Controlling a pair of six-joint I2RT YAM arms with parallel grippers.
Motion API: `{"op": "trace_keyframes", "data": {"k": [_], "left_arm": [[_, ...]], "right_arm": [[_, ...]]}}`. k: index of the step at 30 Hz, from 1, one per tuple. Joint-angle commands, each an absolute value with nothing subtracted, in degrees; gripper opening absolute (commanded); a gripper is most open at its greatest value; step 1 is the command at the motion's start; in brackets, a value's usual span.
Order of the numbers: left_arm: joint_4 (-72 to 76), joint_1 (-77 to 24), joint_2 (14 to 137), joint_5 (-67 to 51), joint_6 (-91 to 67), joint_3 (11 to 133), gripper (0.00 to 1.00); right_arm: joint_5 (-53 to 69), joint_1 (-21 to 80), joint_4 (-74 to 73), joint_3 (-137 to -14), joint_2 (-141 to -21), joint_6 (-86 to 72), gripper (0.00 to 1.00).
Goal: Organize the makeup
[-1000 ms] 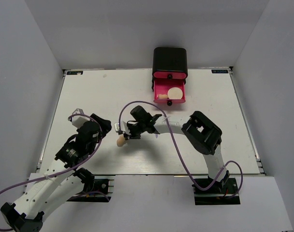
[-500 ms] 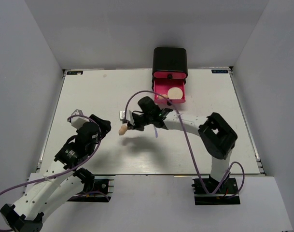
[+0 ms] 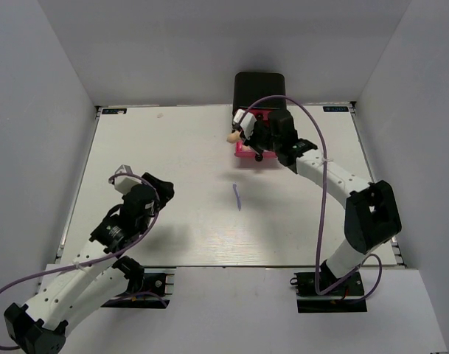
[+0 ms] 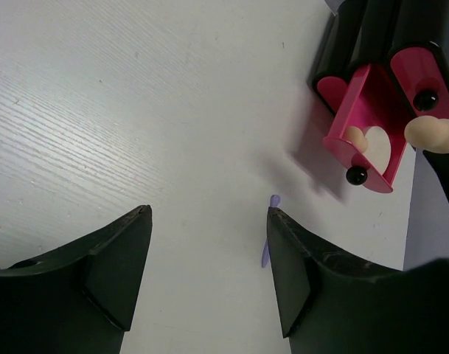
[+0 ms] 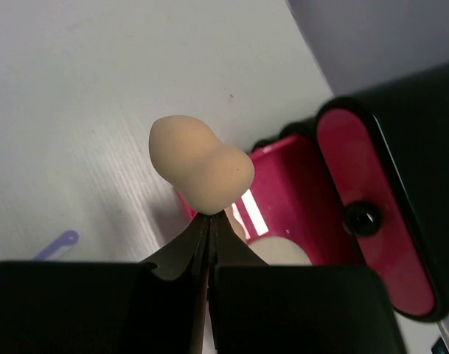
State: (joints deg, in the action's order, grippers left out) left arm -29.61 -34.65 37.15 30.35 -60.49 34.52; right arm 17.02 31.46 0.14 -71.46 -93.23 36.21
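My right gripper (image 3: 243, 130) is shut on a peach egg-shaped sponge (image 3: 232, 136) and holds it in the air at the left edge of the open pink drawer (image 3: 245, 153). In the right wrist view the sponge (image 5: 202, 173) sticks up from the pinched tips of that gripper (image 5: 209, 218). The drawer (image 4: 349, 103) holds a round cream puff (image 4: 379, 147) and a second peach sponge (image 4: 354, 136). A thin purple stick (image 3: 237, 197) lies mid-table. My left gripper (image 4: 209, 221) is open and empty, over bare table left of the stick (image 4: 268, 240). No palettes are in view.
The black box (image 3: 259, 88) stands at the table's back edge, its upper pink drawer (image 5: 371, 221) shut. Grey walls enclose the white table (image 3: 172, 147) on three sides. The right arm stretches from its base diagonally across the right half.
My right gripper has carried the peach sponge from mid-table back and right to the open drawer's left edge. The left arm has hardly moved.
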Motion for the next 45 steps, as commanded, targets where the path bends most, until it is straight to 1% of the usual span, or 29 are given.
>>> {"op": "trace_keyframes", "data": {"k": [1,7,15,16,18,19,21,22,25,27,29,30,31,32,35,36,38,39,41,42,44,45], "left_arm": [[-26.64,-34.54,37.97,28.57,-59.68,33.66,0.73],[-26.02,-34.54,38.58,27.6,-59.68,33.4,0.73],[-25.22,-34.54,39.99,26.37,-59.68,33.4,0.73],[-25.31,-34.54,40.08,26.19,-59.59,33.49,0.73],[-25.22,-34.54,40.43,26.1,-59.68,33.49,0.73],[-25.14,-34.54,40.52,25.93,-59.68,33.49,0.73],[-24.96,-34.54,40.78,25.93,-59.68,33.49,0.73],[-24.7,-34.54,40.87,25.75,-59.68,33.4,0.73],[-23.91,-34.54,41.83,25.4,-59.5,33.57,0.73],[-23.64,-34.54,42.62,24.96,-59.24,33.92,0.73],[-23.56,-34.54,42.89,24.7,-59.15,34.19,0.73],[-23.38,-34.54,43.06,24.78,-59.06,34.19,0.73],[-23.29,-34.54,42.98,24.7,-59.15,34.1,0.73],[-23.03,-34.54,43.15,24.44,-59.15,33.75,0.73],[-21.63,-34.54,43.15,24.17,-59.06,33.22,0.73],[-21.36,-34.54,43.5,23.91,-59.06,33.22,0.73],[-21.09,-34.54,44.03,23.64,-58.89,33.48,0.73],[-21.27,-34.54,44.12,23.64,-58.89,33.49,0.73],[-21.01,-34.54,44.21,23.47,-58.89,33.49,0.73],[-20.92,-34.54,44.12,23.38,-58.8,33.23,0.73],[-20.48,-34.54,43.86,23.12,-58.89,32.87,0.73],[-20.3,-34.54,44.03,22.85,-58.89,32.61,0.73]], "right_arm": [[10.74,29.19,2.72,-73.56,-94.12,33.67,0.0],[8.0,25.84,2.55,-79.87,-100.89,31.3,0.0],[7.73,22.85,-1.67,-88.24,-110.3,30.15,0.0],[7.91,22.76,-1.84,-88.68,-111.0,30.32,0.09],[9.31,22.33,-2.54,-89.21,-111.53,30.32,0.19],[9.66,22.24,-2.72,-89.47,-111.53,30.24,0.27],[10.98,22.32,-3.69,-89.47,-111.45,30.15,0.34],[11.16,22.24,-3.95,-89.39,-111.36,29.97,0.41],[12.04,21.89,-4.66,-88.86,-110.66,29.53,0.44],[13.09,21.62,-5.36,-88.68,-109.78,28.31,0.44],[15.8,21.45,-5.89,-88.16,-107.33,27.08,0.31],[17.73,20.84,-6.41,-87.81,-106.36,25.33,0.22],[20.19,20.22,-6.94,-87.37,-104.09,24.44,0.0],[26.22,19.26,-7.12,-86.75,-102.67,23.39,0.0],[36.78,17.41,-7.73,-81.4,-97.31,19.43,0.0],[38.74,16.97,-8.17,-77.91,-94.86,17.42,0.0],[41.73,16.17,-8.87,-73.94,-92.74,16.7,0.0],[41.31,16.08,-8.96,-69.13,-90.64,16.18,0.0],[38.52,15.3,-8.0,-64.36,-88.52,12.41,0.0],[37.54,15.03,-7.39,-59.9,-86.16,10.91,0.02],[36.39,14.42,-6.07,-56.09,-82.99,6.87,0.09],[36.3,14.24,-5.72,-52.94,-82.1,5.72,0.19]]}}
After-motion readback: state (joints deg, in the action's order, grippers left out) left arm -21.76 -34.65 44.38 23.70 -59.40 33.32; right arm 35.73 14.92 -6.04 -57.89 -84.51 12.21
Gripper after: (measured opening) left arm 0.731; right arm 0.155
